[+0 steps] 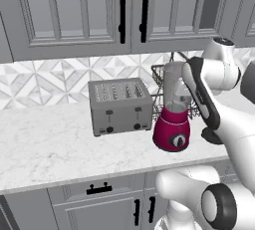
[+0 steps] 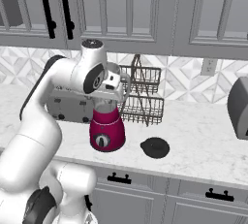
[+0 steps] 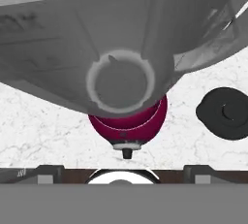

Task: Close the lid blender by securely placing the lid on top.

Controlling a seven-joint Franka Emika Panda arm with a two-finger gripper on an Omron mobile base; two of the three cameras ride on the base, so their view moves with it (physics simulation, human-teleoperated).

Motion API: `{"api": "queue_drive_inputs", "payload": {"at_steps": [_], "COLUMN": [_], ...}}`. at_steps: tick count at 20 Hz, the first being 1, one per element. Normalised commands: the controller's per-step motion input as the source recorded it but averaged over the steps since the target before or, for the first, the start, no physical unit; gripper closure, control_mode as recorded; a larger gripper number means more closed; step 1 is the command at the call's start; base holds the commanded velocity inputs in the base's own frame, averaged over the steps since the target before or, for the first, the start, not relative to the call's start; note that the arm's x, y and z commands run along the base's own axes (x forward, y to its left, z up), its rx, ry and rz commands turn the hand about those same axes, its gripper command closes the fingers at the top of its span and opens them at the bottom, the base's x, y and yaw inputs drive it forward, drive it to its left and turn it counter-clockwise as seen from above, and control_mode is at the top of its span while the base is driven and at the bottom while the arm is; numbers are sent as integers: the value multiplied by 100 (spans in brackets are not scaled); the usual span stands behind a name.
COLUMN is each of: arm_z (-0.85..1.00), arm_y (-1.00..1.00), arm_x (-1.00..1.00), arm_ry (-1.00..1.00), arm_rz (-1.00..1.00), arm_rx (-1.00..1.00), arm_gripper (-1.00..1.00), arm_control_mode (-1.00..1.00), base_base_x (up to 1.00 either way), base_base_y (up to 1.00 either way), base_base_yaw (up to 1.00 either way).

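I read the toaster (image 1: pixel 121 107) at left centre of the left base view, the blender (image 1: pixel 172 117) right of it, jar uncovered. The gripper (image 2: pixel 115 88) hovers at the jar's rim; whether it is open or closed, I cannot tell. The lid (image 2: pixel 155 147) lies on the marble tabletop (image 2: pixel 203 145), right of the blender. Risk: descending here strikes the jar and topples it. A wire rack (image 2: pixel 145 99) stands behind, under grey cabinets.

No readable text, brand or number appears anywhere. The blender (image 1: pixel 172 119) bears no legible label. The toaster (image 1: pixel 121 106) bears none either.
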Motion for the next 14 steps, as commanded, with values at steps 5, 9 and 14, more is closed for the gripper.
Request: {"api": "queue_drive_inputs", "payload": {"at_steps": [5, 9, 14], "arm_z": [-43, -28, -20], "arm_y": [-60, -73, -57], "arm_x": [-3, 0, -1], "arm_ry": [0, 0, 1], "arm_rz": [0, 0, 0], "arm_rx": [0, 0, 0], "arm_gripper": [-100, -100, -100], "arm_control_mode": [-100, -100, -100], "base_base_x": [0, 0, 0], "base_base_y": [0, 0, 0], "base_base_yaw": [0, 0, 0]}}
